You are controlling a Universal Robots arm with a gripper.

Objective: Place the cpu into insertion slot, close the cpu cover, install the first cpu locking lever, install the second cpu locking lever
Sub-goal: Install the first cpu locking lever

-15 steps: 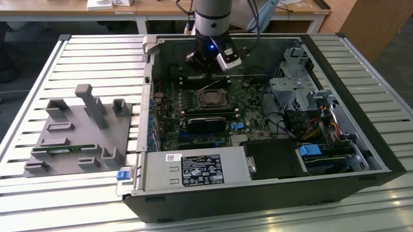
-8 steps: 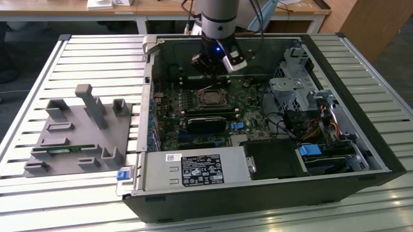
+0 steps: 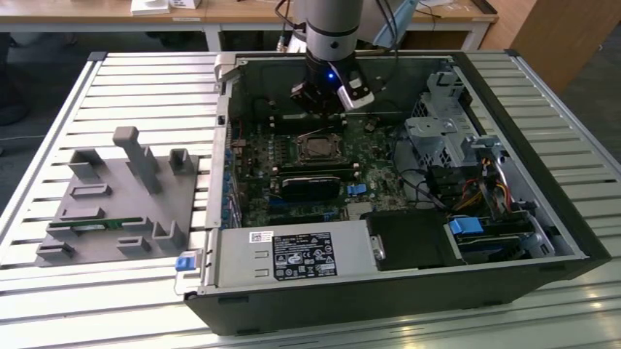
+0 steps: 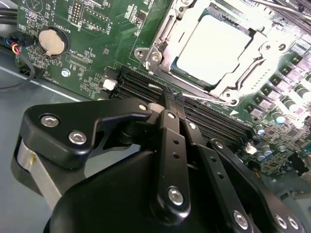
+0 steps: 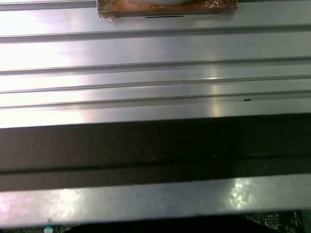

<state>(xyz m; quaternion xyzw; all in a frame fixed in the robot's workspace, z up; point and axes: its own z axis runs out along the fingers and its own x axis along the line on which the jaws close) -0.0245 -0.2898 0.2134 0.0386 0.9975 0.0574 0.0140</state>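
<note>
Chip (image 4: 214, 48) seated in socket, metal frame (image 4: 165, 41) closed round it. Claw (image 4: 171, 99) shut, empty — tips near memory slots (image 4: 204, 114), just beside socket. Judged light, stiff, fragile underneath — best taken by edges, never the contact face.

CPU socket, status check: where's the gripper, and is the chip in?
Gripper shut, empty, above memory slots beside socket. CPU seated, cover down over it. Nothing in the way.
</note>
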